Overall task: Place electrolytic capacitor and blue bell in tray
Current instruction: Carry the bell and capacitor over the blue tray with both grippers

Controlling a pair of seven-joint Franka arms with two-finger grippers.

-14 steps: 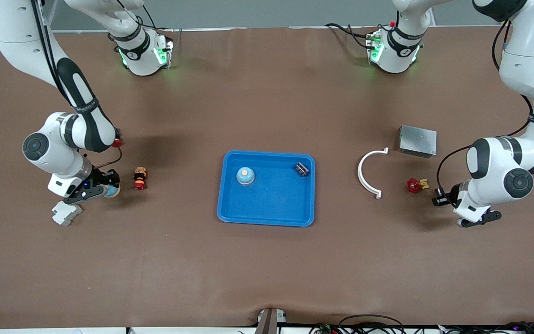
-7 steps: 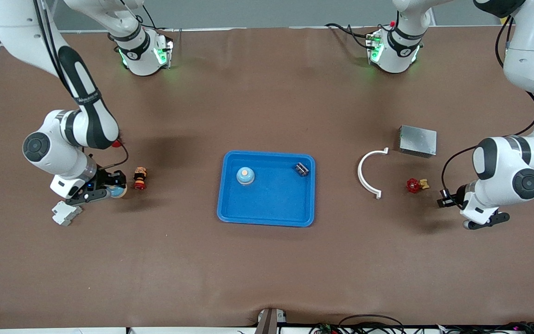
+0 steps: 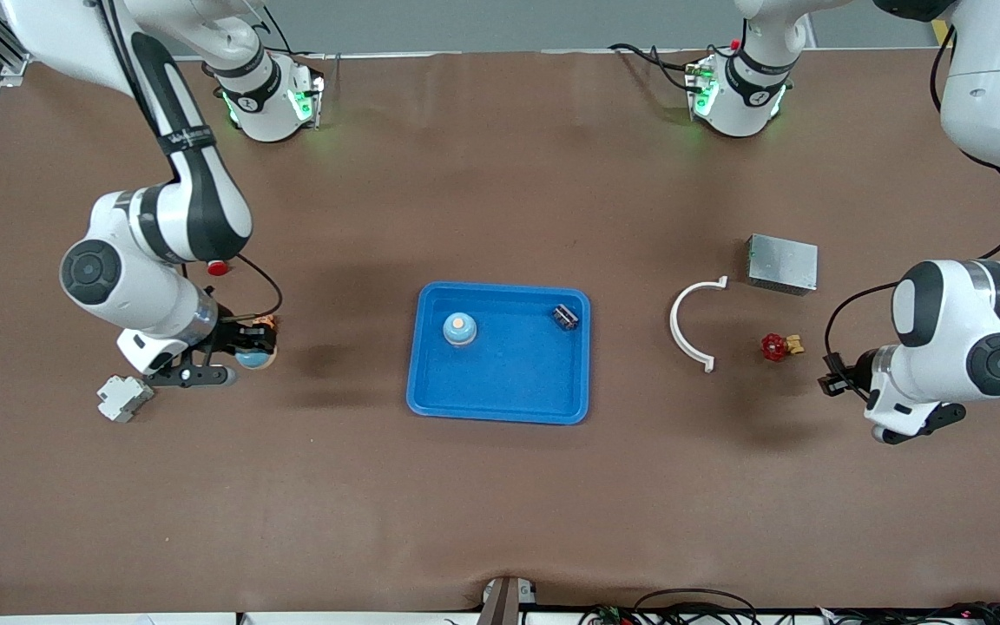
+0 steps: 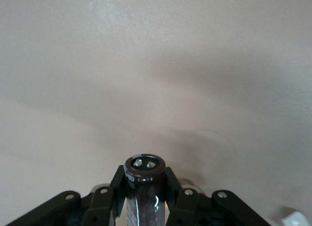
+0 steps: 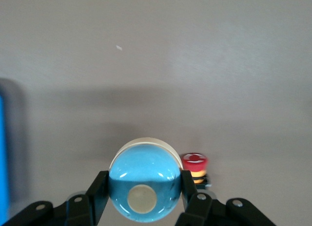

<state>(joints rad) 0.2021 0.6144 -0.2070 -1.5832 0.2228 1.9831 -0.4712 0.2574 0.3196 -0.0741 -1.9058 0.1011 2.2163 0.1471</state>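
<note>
The bright-blue tray (image 3: 500, 395) lies mid-table. A blue bell (image 3: 459, 329) and a small dark component (image 3: 565, 316) lie in it. My right gripper (image 3: 245, 359) is shut on a second blue bell (image 3: 257, 357), held in the air between the tray and the right arm's end of the table. The right wrist view shows that bell (image 5: 144, 179) between the fingers (image 5: 97, 189). My left gripper (image 3: 906, 430) hangs over bare table toward the left arm's end. It is shut on a dark electrolytic capacitor (image 4: 144, 194), which is hidden in the front view.
A red-and-yellow push button (image 5: 194, 166) stands under the right gripper. A white plastic block (image 3: 124, 398) lies beside that gripper. A white curved strip (image 3: 688, 325), a grey metal box (image 3: 782, 264) and a red valve (image 3: 776, 347) lie between the tray and the left gripper.
My right gripper has moved toward the tray with the bell and now covers the push button. My left gripper has drifted a little away from the tray, still holding the capacitor.
</note>
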